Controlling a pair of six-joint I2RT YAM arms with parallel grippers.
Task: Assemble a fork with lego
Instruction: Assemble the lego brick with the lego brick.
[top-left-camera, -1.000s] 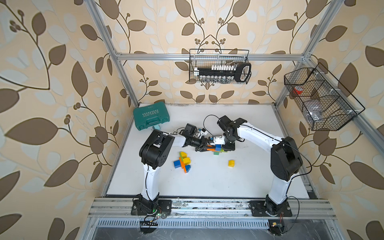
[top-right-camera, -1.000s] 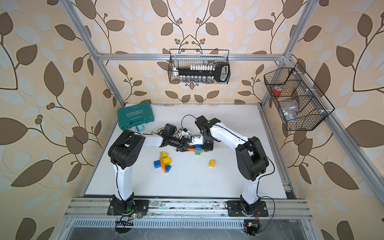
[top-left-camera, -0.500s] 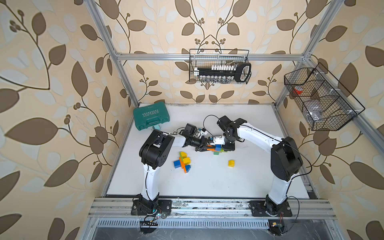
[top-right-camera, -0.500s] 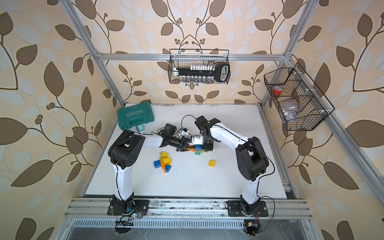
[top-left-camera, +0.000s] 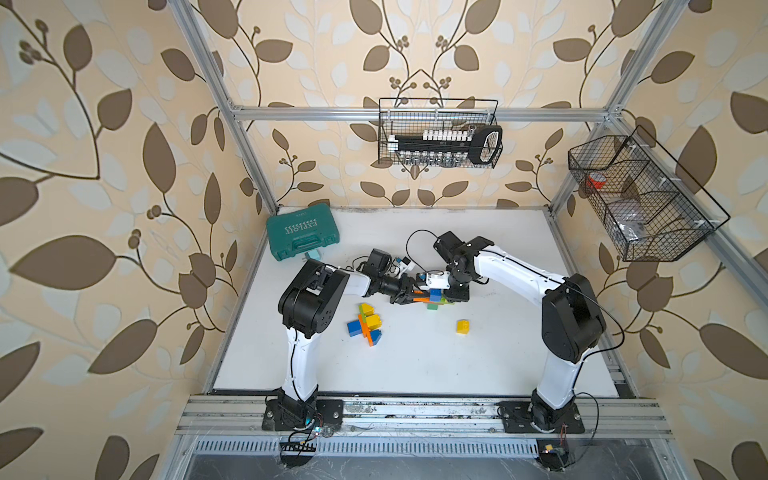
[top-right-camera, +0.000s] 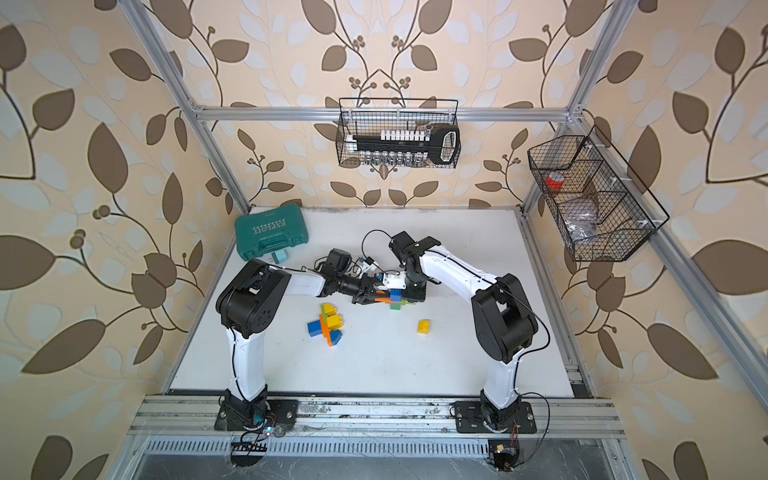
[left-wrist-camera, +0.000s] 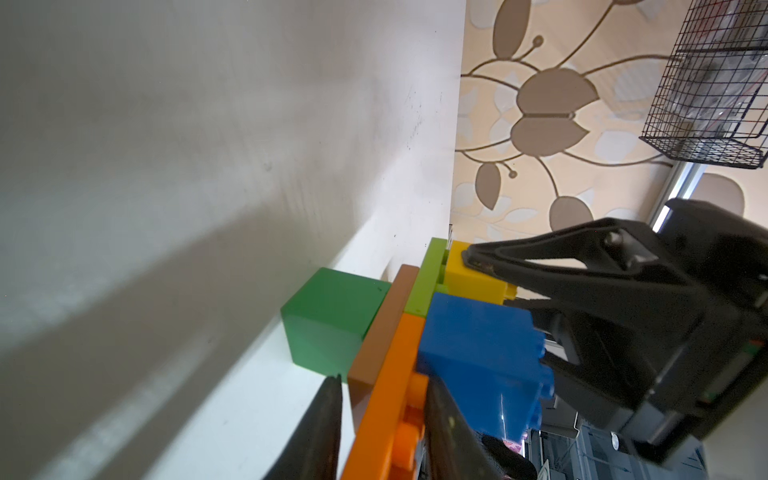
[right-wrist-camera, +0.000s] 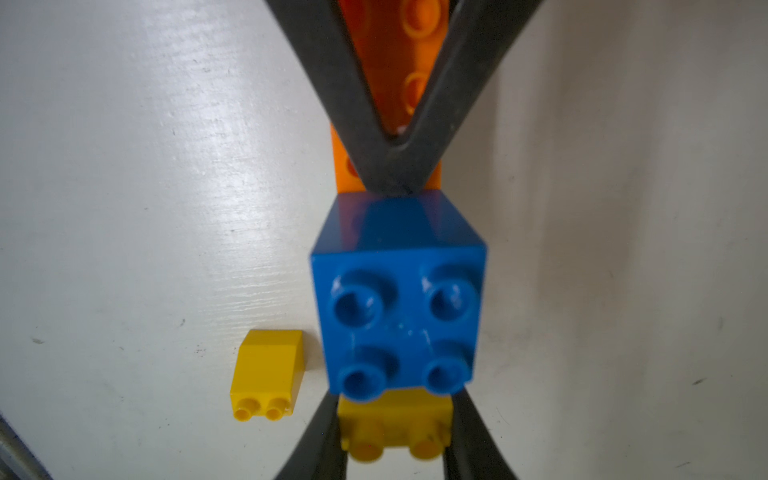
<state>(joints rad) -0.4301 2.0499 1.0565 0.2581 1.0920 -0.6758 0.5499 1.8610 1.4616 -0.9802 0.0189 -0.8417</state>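
In both top views my two grippers meet at mid-table on one lego assembly (top-left-camera: 434, 297) (top-right-camera: 395, 297). My left gripper (left-wrist-camera: 384, 399) (top-left-camera: 409, 293) is shut on its long orange brick (left-wrist-camera: 395, 374), which is backed by a brown plate (left-wrist-camera: 382, 324). A blue brick (left-wrist-camera: 478, 353) (right-wrist-camera: 399, 299), a lime plate (left-wrist-camera: 428, 278) and a green cube (left-wrist-camera: 332, 316) are joined to it. My right gripper (right-wrist-camera: 395, 432) (top-left-camera: 448, 296) is shut on the assembly's yellow brick (left-wrist-camera: 469, 274).
A second lego cluster (top-left-camera: 365, 324) of yellow, blue, orange and green lies nearer the front. A loose yellow brick (top-left-camera: 462, 326) (right-wrist-camera: 268, 374) lies to the right of it. A teal tool case (top-left-camera: 301, 237) sits at the back left. Wire baskets (top-left-camera: 438, 137) (top-left-camera: 640, 199) hang on the walls.
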